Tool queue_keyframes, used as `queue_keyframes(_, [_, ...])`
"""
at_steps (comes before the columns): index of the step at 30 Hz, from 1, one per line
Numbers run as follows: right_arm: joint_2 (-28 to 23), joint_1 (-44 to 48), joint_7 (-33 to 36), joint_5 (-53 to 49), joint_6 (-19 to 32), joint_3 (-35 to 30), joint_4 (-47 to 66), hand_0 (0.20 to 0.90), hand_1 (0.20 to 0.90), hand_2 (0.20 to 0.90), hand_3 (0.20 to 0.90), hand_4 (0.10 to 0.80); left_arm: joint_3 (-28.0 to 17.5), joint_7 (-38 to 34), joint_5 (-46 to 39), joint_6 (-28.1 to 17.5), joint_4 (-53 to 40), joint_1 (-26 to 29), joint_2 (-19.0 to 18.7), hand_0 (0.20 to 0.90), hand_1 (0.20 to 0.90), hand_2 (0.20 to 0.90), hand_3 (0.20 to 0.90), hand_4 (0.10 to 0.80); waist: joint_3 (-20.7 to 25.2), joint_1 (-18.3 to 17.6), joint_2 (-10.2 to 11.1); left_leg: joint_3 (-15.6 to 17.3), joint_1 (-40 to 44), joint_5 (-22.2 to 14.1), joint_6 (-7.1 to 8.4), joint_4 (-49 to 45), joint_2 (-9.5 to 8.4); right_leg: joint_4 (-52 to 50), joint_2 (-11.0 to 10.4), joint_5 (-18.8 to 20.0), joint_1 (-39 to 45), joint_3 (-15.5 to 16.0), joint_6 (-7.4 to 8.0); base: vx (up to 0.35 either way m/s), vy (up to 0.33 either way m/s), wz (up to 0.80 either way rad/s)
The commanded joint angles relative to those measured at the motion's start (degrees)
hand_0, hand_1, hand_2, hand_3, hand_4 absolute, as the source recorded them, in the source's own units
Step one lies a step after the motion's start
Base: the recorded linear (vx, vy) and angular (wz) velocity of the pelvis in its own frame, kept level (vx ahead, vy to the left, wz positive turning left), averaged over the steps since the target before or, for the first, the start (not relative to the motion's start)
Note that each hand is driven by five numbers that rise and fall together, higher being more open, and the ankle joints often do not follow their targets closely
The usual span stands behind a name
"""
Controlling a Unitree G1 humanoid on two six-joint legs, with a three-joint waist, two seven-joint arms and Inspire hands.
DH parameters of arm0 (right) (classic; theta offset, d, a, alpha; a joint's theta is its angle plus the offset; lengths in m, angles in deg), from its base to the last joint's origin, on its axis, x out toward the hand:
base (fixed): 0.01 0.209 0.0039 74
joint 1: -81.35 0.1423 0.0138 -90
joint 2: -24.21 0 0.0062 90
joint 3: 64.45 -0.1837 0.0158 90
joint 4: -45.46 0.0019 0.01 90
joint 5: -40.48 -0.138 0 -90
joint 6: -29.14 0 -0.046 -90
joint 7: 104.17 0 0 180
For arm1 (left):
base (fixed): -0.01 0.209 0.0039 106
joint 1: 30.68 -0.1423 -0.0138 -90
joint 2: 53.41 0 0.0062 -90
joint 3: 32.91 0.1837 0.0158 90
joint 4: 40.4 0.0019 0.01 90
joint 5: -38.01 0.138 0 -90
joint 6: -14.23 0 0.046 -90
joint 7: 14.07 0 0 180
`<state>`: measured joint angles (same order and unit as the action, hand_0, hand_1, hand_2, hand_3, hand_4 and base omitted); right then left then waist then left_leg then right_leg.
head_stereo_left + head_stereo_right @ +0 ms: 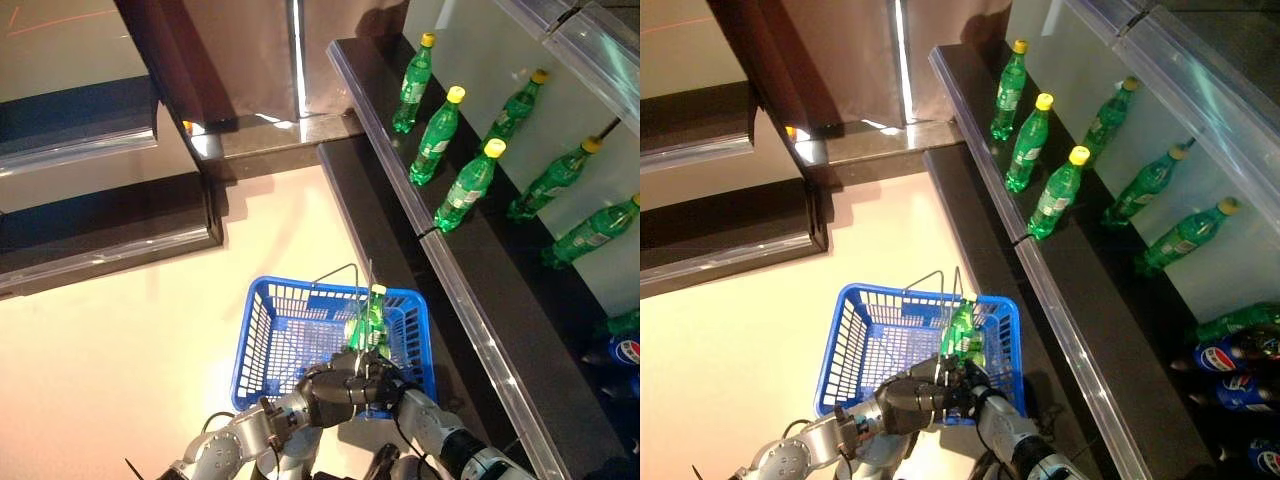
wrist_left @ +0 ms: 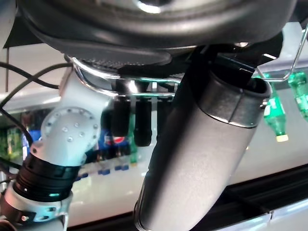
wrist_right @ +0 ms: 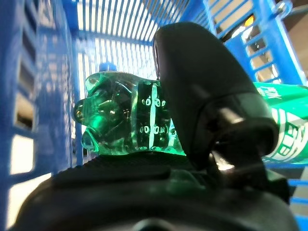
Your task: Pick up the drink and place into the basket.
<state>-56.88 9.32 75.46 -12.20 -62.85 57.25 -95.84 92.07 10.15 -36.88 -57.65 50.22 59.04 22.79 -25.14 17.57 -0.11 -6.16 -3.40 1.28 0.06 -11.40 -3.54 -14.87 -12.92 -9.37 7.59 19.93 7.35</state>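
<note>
A green drink bottle (image 1: 370, 318) stands tilted, cap up, inside the blue plastic basket (image 1: 270, 330) near its right wall. My right hand (image 1: 388, 380) is shut on the bottle's lower part. In the right wrist view the thumb (image 3: 202, 86) presses over the bottle's side, with the basket's blue lattice (image 3: 43, 96) around it. My left hand (image 1: 335, 392) sits at the basket's near rim. In the left wrist view its fingers (image 2: 127, 125) curl over a metal handle bar (image 2: 96, 79). Another wire handle (image 1: 345, 272) stands up.
The basket rests on a pale floor. To the right runs a dark shelf (image 1: 470, 260) with several green bottles (image 1: 440, 135) standing along it and cola bottles (image 1: 620, 350) lower down. Dark cabinet units (image 1: 100, 230) stand at the left and back.
</note>
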Motion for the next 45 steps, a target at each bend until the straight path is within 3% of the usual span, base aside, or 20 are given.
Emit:
queue_keyframes(1, [3.07,6.76,-9.37,-6.74,2.23,0.6,0.58,0.3,0.3,0.3,0.2,0.1,2.36,15.85,-10.56,-0.98,-26.89,2.53,6.69,0.3,0.3,0.3,0.2,0.1,7.14,1.47,1.48,0.36,-6.35,-4.64,2.18,-12.22,3.75,5.52,-4.17,16.77,-4.34,-1.66,5.18,-0.007,-0.06,0.07])
queue_keyframes(3, [3.16,7.08,-12.73,-9.29,1.21,0.4,0.33,0.3,0.3,0.3,0.2,0.1,2.07,15.82,-11.17,-0.72,-27.04,2.81,5.93,0.3,0.3,0.3,0.2,0.1,7.07,1.72,1.67,0.17,-6.52,-4.58,2.23,-12.18,3.78,5.68,-4.04,16.86,-4.33,-1.54,5.27,0.003,-0.051,0.07])
queue_keyframes(8, [2.38,7.55,-18.49,-1.23,-0.5,3.66,0.64,0.3,0.3,0.3,0.2,0.1,0.36,16.42,-12.8,1.49,-27.81,2.92,2.94,0.3,0.3,0.3,0.2,0.1,6.61,3.02,2.69,-0.72,-7.1,-4.61,2.3,-12.28,3.79,6.05,-3.31,16.95,-4.25,-1.16,5.38,0.021,-0.071,0.07])
queue_keyframes(13, [1.59,7.99,-17.04,6.51,-0.99,6.73,-0.16,0.3,0.3,0.3,0.2,0.1,-0.4,16.46,-12.75,3.1,-27.78,2.42,2.21,0.3,0.3,0.3,0.2,0.1,6.67,3.88,3.55,-1.39,-6.47,-4.56,2.28,-11.68,4.05,6.47,-2.76,16.93,-3.61,-1.01,5.41,0.045,-0.059,0.1])
queue_keyframes(14, [1.34,9.03,-16.45,12.98,-1.11,7.93,-1.49,0.3,0.3,0.3,0.2,0.1,-0.56,16.6,-12.8,3.62,-27.71,2.42,1.51,0.3,0.3,0.3,0.2,0.1,6.64,4.37,4.04,-1.8,-6.26,-4.56,2.29,-11.53,4.12,6.53,-2.49,16.91,-3.44,-1.01,5.41,0.051,-0.076,0.1])
queue_keyframes(19, [1.26,12.81,-14.55,24.09,-2.99,12.17,-4.92,0.3,0.3,0.3,0.2,0.1,-0.55,16.19,-11.83,5.44,-26.92,2.73,1.83,0.3,0.3,0.3,0.2,0.1,6.47,5.65,5.12,-2.77,-5.73,-4.31,2.31,-10.95,4.34,7.03,-1.7,17.04,-2.78,-1.07,5.35,0.043,-0.075,0.03])
queue_keyframes(26, [2.65,14.99,-14.19,26.53,-4.83,11.85,-9.17,0.3,0.3,0.3,0.2,0.1,-1.23,14.55,-10.79,8.97,-26.65,2.19,3.43,0.3,0.3,0.3,0.2,0.1,6.79,7.01,5.98,-4.01,-4.32,-4.15,2.35,-10.08,4.7,7.45,-0.95,17.07,-1.66,-1.14,5.22,0.077,-0.046,0.08])
queue_keyframes(33, [4.61,13.46,-5.18,36.48,-4.68,12.9,-10.55,0.3,0.3,0.3,0.2,0.1,-1.66,10.01,-12.26,12.53,-27.54,1.53,5.04,0.3,0.3,0.3,0.2,0.1,7.52,7.63,6.51,-4.43,-2.61,-4.47,2.38,-9.95,5.33,7.36,-0.36,16.96,-0.54,-1.6,5.43,0.106,-0.025,0.03])
queue_keyframes(38, [5.97,15.33,2.8,49.39,-9.28,14.61,-11.03,0.3,0.3,0.3,0.2,0.1,-0.86,8.95,-11.28,13.67,-26.92,0.48,6.9,0.3,0.3,0.3,0.2,0.1,8.04,7.79,6.43,-4.29,-1.4,-4.61,2.19,-9.72,5.68,7.37,-0.13,16.96,0.17,-2.11,5.69,0.081,-0.006,0.03])
queue_keyframes(45, [8.31,18.06,4.63,57.05,-14.8,16.59,-13.95,0.3,0.3,0.3,0.2,0.1,1.47,7.99,-9.79,15.77,-25.27,-1.44,10.06,0.3,0.3,0.3,0.2,0.1,9.47,8.6,6.27,-4.3,0.17,-4.9,2.15,-9.89,5.75,7.4,-0.35,17.15,1.66,-1.93,6.07,0.109,0.016,0.01])
